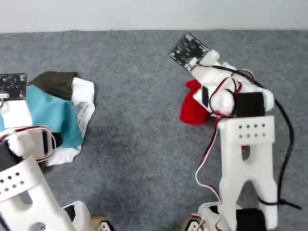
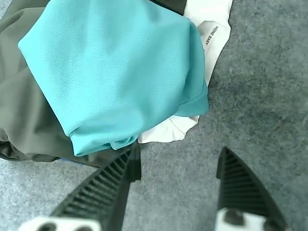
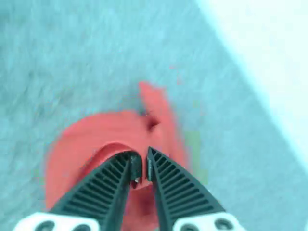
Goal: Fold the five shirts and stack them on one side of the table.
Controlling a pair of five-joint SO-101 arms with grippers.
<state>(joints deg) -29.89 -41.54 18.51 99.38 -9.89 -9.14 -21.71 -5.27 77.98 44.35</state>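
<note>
High view: the right arm (image 1: 245,144) stands over the red shirt (image 1: 192,113), well apart from the teal shirt (image 1: 50,113), white shirt (image 1: 84,94) and dark shirt (image 1: 57,82) piled beside the left arm (image 1: 24,187). Left wrist view: the left pincer (image 2: 179,151) is spread apart and empty, the pile just ahead of its tips. Right wrist view: the right pincer (image 3: 143,155) is clamped on bunched red fabric, so this shirt appears neither folded nor stacked, and the task looks near its start.

Right arm (image 1: 245,139) was white plastic with black motors; red-white-black cables (image 1: 204,156) ran alongside it. Right gripper (image 3: 143,162) black, ribbed.
</note>
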